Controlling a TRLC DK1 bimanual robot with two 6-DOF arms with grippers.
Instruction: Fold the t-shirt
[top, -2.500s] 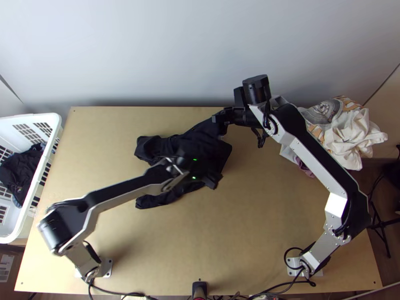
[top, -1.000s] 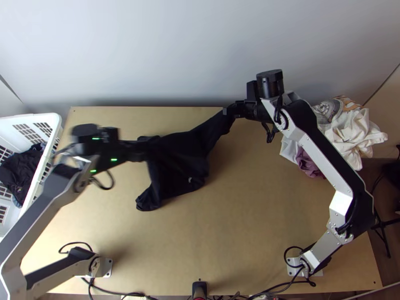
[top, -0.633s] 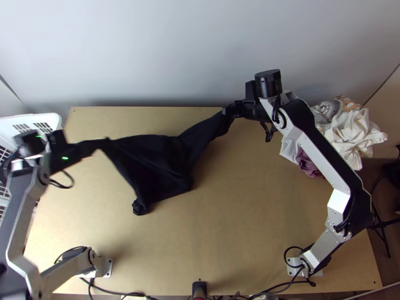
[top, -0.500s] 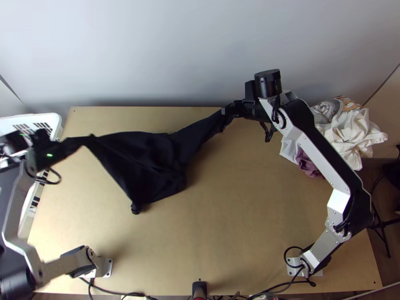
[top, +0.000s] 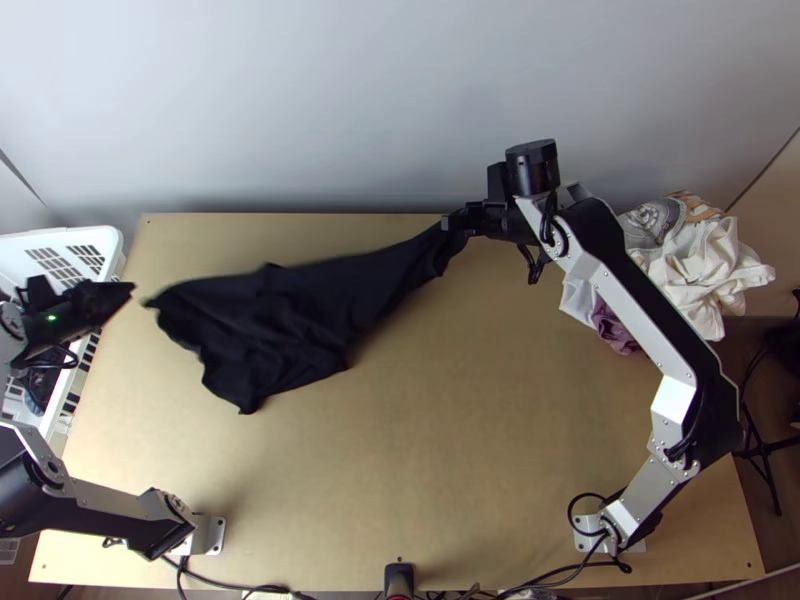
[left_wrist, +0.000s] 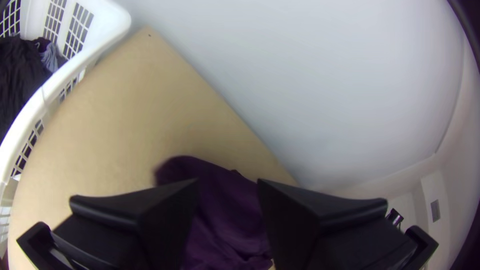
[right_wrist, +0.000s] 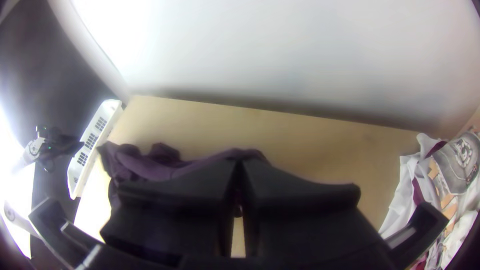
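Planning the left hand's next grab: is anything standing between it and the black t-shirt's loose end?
Nothing visible stands between the left hand and the t-shirt. The laundry basket is on the hand's side away from the shirt, and the right hand grips the shirt's other end.

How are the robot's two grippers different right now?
The left gripper is open and holds nothing, but the right gripper is shut on one end of the dark t-shirt.
The left gripper is up near the white basket, while the right gripper is at the far edge of the table.
Both are black, with two wide, flat fingers.
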